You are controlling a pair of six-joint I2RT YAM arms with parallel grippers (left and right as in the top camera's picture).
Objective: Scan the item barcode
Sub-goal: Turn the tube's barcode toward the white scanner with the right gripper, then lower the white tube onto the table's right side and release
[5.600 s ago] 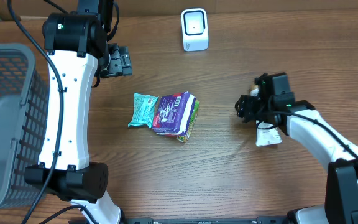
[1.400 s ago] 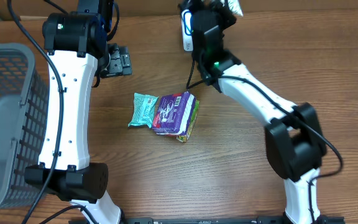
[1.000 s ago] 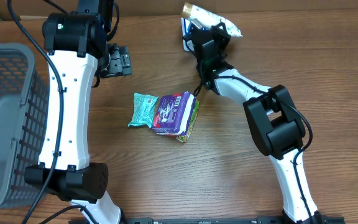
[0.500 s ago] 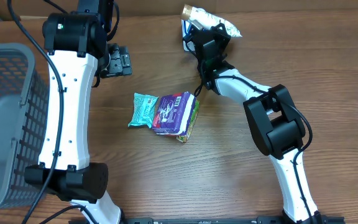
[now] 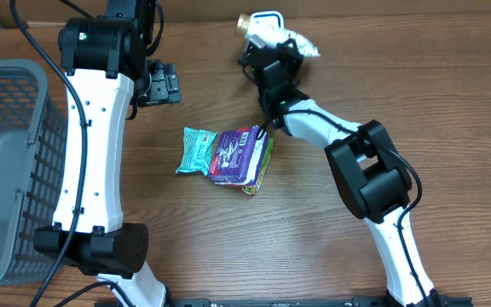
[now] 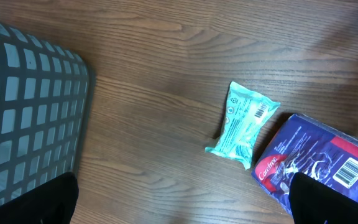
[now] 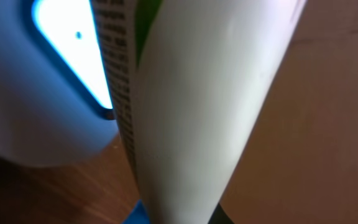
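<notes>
Pinching a white packet (image 5: 284, 36) in the nearly closed right claw (image 5: 269, 51), just before the barcode scanner (image 5: 267, 14) at the counter's (image 5: 399, 102) far edge; lying crosswise, tan end pointing left. Showing, from the right wrist only, its printed edge facing the scanner's lit window. Holding the left claw (image 5: 169, 85) wide apart, empty.

Soft even light; close view blurred.
Right wrist view: the white packet (image 7: 191, 106) is out of focus, the scanner (image 7: 36, 106) window glaring blue-white beside it.
</notes>
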